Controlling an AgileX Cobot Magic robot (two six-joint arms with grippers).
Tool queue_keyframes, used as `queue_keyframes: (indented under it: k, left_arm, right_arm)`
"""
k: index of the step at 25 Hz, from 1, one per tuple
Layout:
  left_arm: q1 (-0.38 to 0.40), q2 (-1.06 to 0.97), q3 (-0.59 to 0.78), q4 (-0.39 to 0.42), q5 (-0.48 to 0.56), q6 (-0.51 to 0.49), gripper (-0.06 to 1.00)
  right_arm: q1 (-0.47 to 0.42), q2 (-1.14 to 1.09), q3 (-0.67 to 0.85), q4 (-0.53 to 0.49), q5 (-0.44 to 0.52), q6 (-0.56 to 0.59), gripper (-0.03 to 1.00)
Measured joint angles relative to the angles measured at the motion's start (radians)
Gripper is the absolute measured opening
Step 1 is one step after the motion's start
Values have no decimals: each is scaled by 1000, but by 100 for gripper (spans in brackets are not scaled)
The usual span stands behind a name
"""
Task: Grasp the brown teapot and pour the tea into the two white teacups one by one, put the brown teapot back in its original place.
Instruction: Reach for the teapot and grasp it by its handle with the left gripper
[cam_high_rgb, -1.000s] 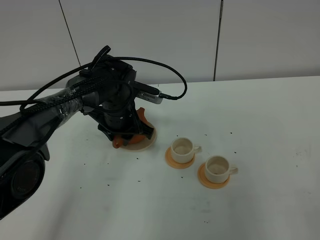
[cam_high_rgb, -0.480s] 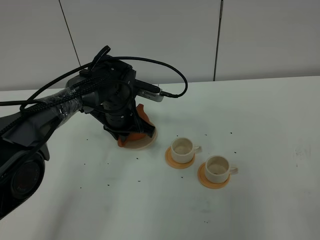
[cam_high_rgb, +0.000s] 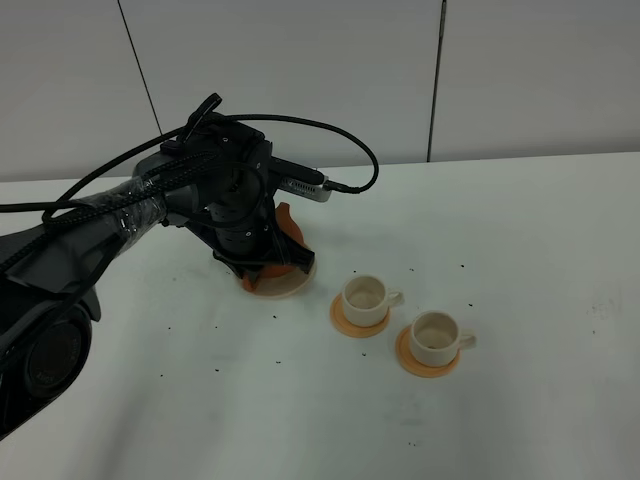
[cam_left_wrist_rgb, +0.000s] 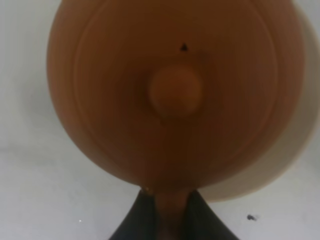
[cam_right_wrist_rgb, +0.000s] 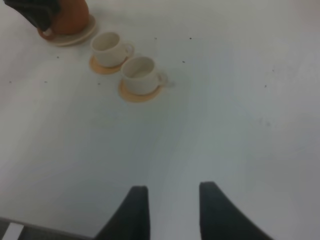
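The brown teapot (cam_left_wrist_rgb: 175, 92) fills the left wrist view from above, knobbed lid in the middle, standing on its cream saucer (cam_left_wrist_rgb: 285, 160). My left gripper (cam_left_wrist_rgb: 172, 220) is shut on the teapot's loop handle. From the high camera my left gripper (cam_high_rgb: 255, 268) and its arm cover most of the teapot (cam_high_rgb: 289, 230); the saucer (cam_high_rgb: 290, 288) shows under it. The two white teacups (cam_high_rgb: 366, 296) (cam_high_rgb: 437, 337) stand on orange coasters to its right. My right gripper (cam_right_wrist_rgb: 172, 210) hangs open over bare table, well short of the cups (cam_right_wrist_rgb: 109, 46) (cam_right_wrist_rgb: 141, 72).
A black cable (cam_high_rgb: 340, 150) loops off the left arm above the teapot. Small dark specks dot the white table (cam_high_rgb: 520, 250). A grey panelled wall (cam_high_rgb: 430, 70) stands behind the table.
My left gripper's fingers have closed from spread wide onto the teapot's handle, and the arm has shifted slightly to the right. The cups have not moved.
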Motion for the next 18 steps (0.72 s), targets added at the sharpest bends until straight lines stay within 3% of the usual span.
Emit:
queue_keyframes:
  k: [18]
  left_arm:
    - [0, -12, 0, -21, 2, 24, 17]
  right_arm:
    - [0, 0, 0, 0, 0, 0, 24]
